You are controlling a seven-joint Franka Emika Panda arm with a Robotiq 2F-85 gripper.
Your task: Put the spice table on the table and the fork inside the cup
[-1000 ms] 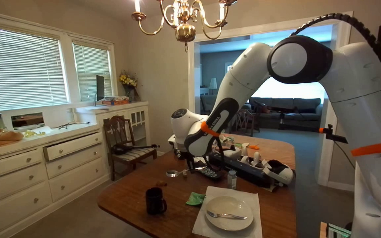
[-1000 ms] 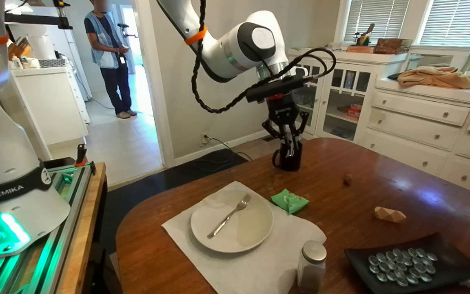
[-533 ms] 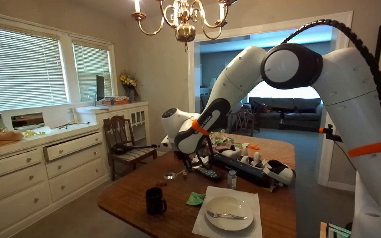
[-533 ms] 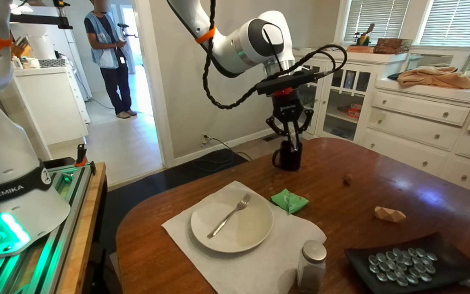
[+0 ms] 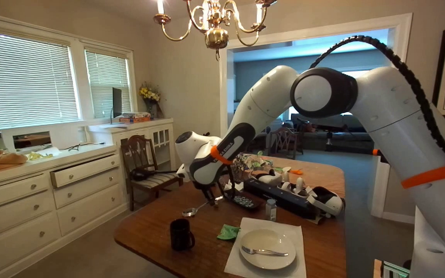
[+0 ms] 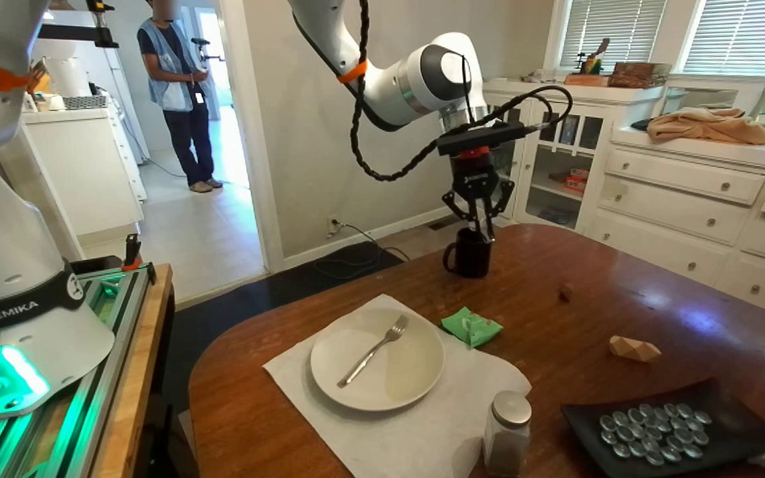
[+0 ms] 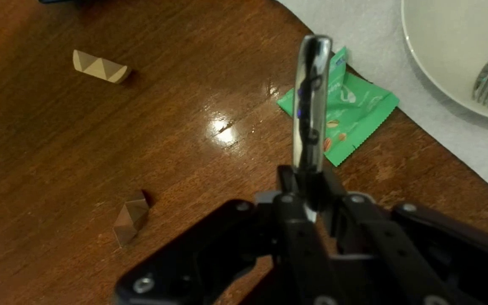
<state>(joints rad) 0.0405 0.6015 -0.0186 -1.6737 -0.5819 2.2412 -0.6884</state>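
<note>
My gripper point(image 5: 209, 200) is shut on a metal spoon point(image 5: 189, 212), whose bowl hangs tilted toward the cup; in the wrist view the spoon's handle point(image 7: 310, 106) sticks out past the fingertips. The cup, a black mug point(image 5: 180, 234), stands upright on the brown table point(image 6: 542, 358). In an exterior view my gripper point(image 6: 482, 232) overlaps the mug point(image 6: 473, 255), the fingers nearer that camera, and the spoon's bowl cannot be made out. The fork point(image 6: 372, 352) lies on the white plate point(image 6: 329, 372). A spice jar point(image 6: 507, 435) with a silver lid stands upright near the plate.
Between mug and plate lies a green packet point(image 6: 472, 327). Two small faceted wooden pieces, one of them pale point(image 7: 100, 67), rest on the tabletop. A black tray point(image 6: 741, 435) bears several glass beads. Farther back lie a long black case point(image 5: 280, 197) and white headset gear point(image 5: 269, 178).
The arm has carried the spoon toward the mug, leftward and down in an exterior view. The grip has stayed shut. Mug, fork, plate and jar have not moved.
</note>
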